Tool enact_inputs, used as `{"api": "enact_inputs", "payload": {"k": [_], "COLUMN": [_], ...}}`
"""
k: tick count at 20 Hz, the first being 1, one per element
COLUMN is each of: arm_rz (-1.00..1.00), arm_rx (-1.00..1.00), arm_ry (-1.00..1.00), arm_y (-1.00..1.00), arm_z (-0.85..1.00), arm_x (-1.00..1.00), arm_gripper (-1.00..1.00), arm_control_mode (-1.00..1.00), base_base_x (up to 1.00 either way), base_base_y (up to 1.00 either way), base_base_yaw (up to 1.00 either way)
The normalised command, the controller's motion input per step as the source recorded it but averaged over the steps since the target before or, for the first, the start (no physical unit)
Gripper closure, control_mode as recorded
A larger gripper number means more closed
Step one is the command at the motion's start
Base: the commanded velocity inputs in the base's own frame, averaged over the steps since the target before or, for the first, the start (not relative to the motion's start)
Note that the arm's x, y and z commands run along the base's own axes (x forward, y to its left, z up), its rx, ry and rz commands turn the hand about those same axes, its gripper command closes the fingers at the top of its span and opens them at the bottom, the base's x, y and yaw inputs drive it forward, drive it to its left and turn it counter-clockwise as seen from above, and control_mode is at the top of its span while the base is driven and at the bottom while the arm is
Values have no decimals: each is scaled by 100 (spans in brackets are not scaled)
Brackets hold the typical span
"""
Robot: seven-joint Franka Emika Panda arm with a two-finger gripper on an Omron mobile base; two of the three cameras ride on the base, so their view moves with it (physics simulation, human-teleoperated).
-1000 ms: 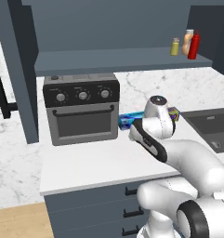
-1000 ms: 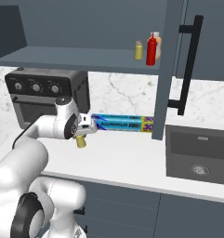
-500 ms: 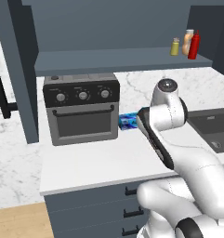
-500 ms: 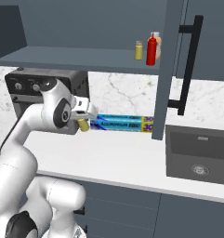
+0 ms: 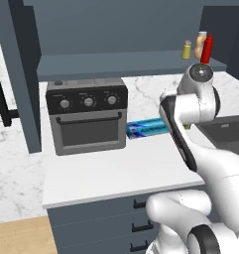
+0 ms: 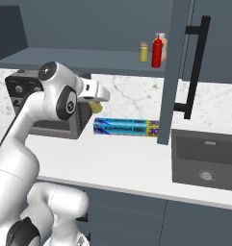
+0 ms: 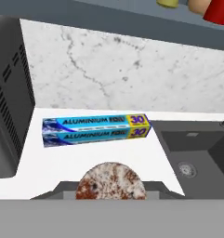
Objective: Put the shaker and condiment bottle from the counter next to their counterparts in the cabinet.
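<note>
Hand view shows the gripper [image 7: 111,197] clamped on the shaker [image 7: 111,182], lifted above the bench [image 7: 85,160]. Ahead and below lies an aluminium foil box [image 7: 96,130]; further right, the sink [image 7: 197,153]; high above, the cabinet [image 7: 132,21] shelf carries the red condiment bottle [image 7: 219,10].

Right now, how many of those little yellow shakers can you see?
2. One shaker stands on the cabinet shelf beside the red bottle. The other shaker is held in the gripper above the counter. None appear hidden.
</note>
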Motion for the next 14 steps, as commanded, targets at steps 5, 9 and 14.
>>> {"api": "enact_inputs", "payload": {"k": [5,9,14], "arm_rz": [-11,-14,-14], "arm_rx": [0,1,4], "arm_ry": [-18,-3,3], "arm_y": [-43,-31,-17], "arm_z": [97,100,62], "arm_x": [16,36,87], "arm_gripper": [100,100,100], "arm_control_mode": [-100,-100,-100], "base_base_x": [0,0,0], "base_base_y": [0,0,0], "base_base_yaw": [0,0,0]}}
